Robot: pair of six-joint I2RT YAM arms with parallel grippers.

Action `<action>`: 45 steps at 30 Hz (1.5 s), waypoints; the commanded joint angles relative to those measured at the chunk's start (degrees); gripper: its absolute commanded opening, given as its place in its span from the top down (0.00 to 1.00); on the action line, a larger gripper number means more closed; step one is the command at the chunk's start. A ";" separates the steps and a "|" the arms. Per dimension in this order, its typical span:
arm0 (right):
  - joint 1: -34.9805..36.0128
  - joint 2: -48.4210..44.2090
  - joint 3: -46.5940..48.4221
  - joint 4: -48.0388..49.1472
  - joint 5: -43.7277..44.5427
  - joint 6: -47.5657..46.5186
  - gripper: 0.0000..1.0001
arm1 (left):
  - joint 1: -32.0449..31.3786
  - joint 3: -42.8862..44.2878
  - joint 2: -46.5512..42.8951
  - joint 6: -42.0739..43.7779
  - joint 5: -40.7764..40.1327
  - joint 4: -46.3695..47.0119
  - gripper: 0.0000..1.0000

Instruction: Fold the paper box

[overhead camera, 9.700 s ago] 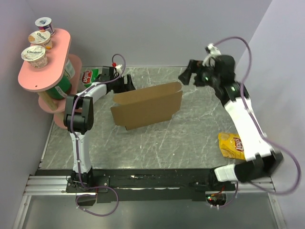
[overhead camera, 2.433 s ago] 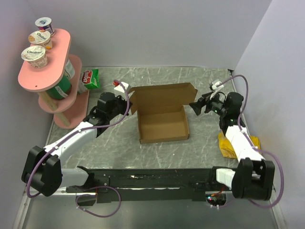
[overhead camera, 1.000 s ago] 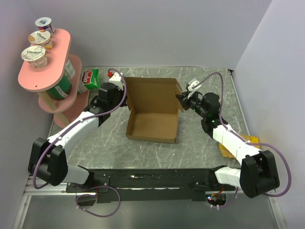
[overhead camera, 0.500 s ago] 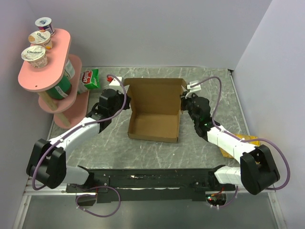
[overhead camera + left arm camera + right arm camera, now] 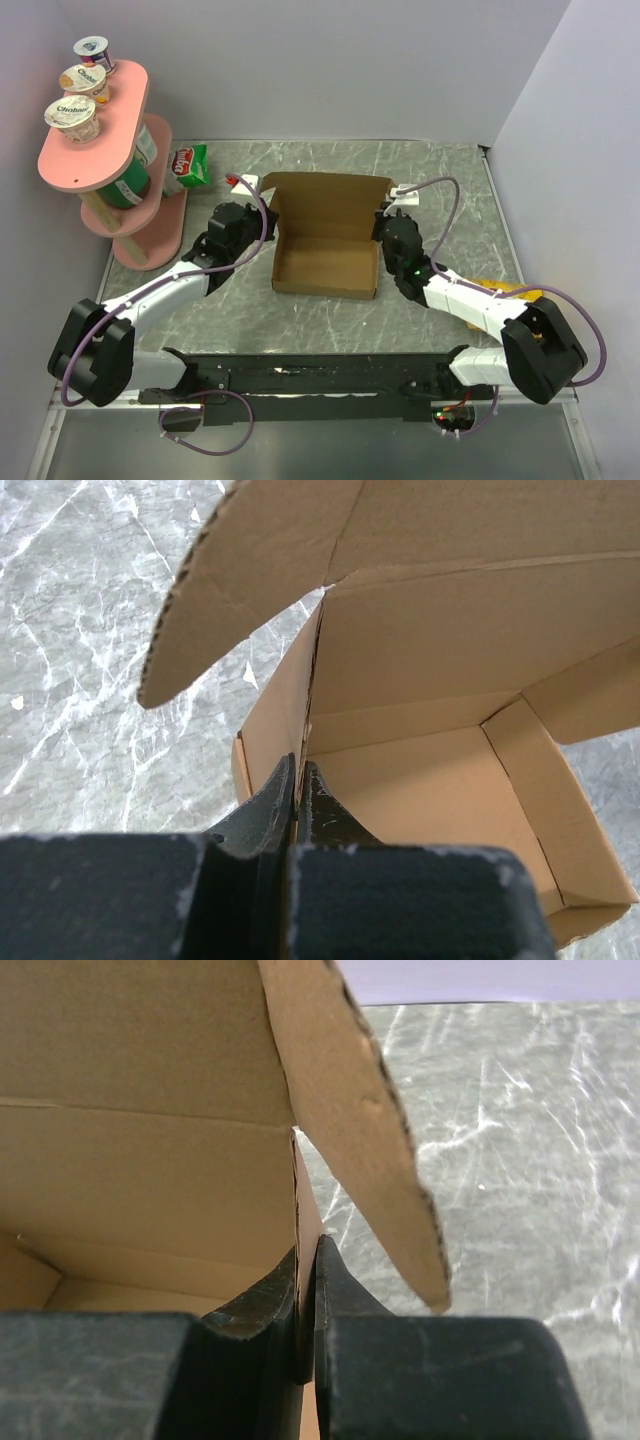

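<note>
Grip is established on both side walls of the paper box (image 5: pixel 328 265), which sits open-topped at the centre of the table (image 5: pixel 300 325) with its lid (image 5: pixel 330 200) standing up from the 12 o'clock edge. The left gripper (image 5: pixel 297 780) is closed narrow on the 9 o'clock wall, one finger inside the tray and one outside. The right gripper (image 5: pixel 305 1260) pinches the 3 o'clock wall in the same way. The step in hand appears to be squaring the tray before the lid comes down. To do it well, hold both walls vertical and level with each other, and keep the pinch low on the wall so the cardboard does not buckle. The lid's left ear flap (image 5: pixel 230 590) and right ear flap (image 5: pixel 370 1120) splay outward past the walls. They would probably need guiding inside the walls as the lid swings toward 6 o'clock, so one claw must let go first. Legible writing: on the pink stand (image 5: pixel 110 175) at 10 o'clock, the yogurt cups (image 5: pixel 72 113) read "Chobani". The green bag (image 5: pixel 188 165) at 11 o'clock carries a red badge too small to read. The yellow bag (image 5: pixel 497 288) at 4 o'clock is mostly hidden under the right arm, and its print is not legible.
</note>
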 commanded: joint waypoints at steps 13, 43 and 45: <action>13.43 0.42 -8.40 1.89 13.23 11.81 0.73 | -2.92 -7.65 -3.00 -3.24 3.14 -0.88 0.99; 32.34 -52.83 -25.57 -23.84 -20.50 5.40 0.07 | -2.92 -14.16 -3.09 0.63 -3.19 2.28 0.99; 32.33 -53.72 -21.88 -31.75 -23.05 5.31 0.08 | -2.92 -13.99 -2.39 0.72 -3.02 2.63 0.99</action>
